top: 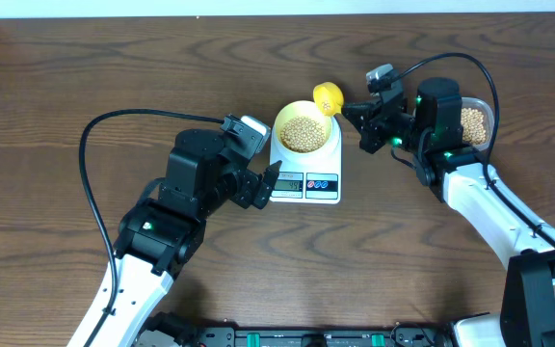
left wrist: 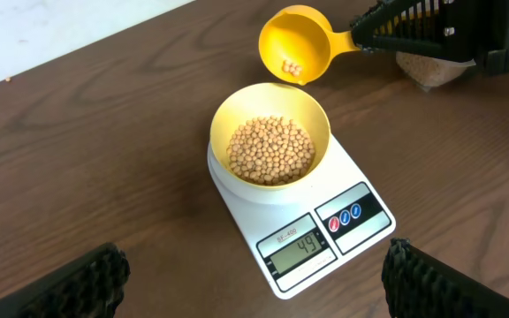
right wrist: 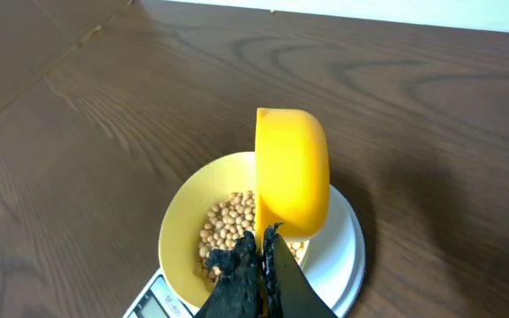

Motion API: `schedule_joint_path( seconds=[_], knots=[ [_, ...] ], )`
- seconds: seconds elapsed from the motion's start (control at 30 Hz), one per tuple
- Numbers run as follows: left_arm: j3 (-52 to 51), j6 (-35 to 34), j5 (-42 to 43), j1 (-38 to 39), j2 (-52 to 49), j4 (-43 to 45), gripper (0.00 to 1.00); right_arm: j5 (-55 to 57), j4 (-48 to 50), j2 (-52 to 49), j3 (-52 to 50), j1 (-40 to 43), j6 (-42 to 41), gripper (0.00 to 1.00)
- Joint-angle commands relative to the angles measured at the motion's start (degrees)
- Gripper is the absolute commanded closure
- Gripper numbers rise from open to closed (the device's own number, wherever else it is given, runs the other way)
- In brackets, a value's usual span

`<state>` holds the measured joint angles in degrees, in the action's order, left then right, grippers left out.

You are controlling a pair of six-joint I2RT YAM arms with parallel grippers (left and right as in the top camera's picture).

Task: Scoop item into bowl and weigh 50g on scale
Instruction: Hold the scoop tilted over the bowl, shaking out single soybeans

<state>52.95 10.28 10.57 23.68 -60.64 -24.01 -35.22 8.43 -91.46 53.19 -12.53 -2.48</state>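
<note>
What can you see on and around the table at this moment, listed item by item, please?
table: one, dark brown wood, under everything
scale: one, white, near the table's centre
bowl: one, pale yellow, on the scale
scoop: one, yellow, tipped above the bowl's rim
tub: one, clear, at the right, partly behind the right arm
beans: many, beige-tan, heaped in the bowl; a few in the scoop, more in the tub
left end effector: one, black, open, beside the scale's front
right end effector: one, black, shut on the scoop's handle
</note>
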Motion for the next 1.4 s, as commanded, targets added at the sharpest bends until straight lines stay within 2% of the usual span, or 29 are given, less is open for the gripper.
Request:
schedule_joint_path(
  seconds=[0.0,0.73,0.9,1.13,1.37],
  knots=[
    [-0.2,-0.3,-0.2,-0.2,0.3,0.0,0.06,-1.4,0.2,-0.1,0.3,0.1,-1.2,0.99],
    [-0.2,-0.3,-0.2,-0.2,0.3,0.0,0.06,-1.4,0.2,-0.1,0.3,0.1,-0.9,0.99],
    [-0.2,-0.3,-0.2,-0.2,0.3,0.0,0.06,-1.4,-0.3,-0.1,0.3,0.0,4.0,0.99],
    [-0.2,-0.3,-0.2,-0.2,0.3,0.0,0.06,-1.4,-4.7,-0.1,0.3,-1.5,15.4,0.99],
    [-0.2,-0.3,-0.1,-0.2,0.3,0.0,0.06,-1.1,-4.5,-0.1,0.3,-1.5,16.3,0.99]
  ],
)
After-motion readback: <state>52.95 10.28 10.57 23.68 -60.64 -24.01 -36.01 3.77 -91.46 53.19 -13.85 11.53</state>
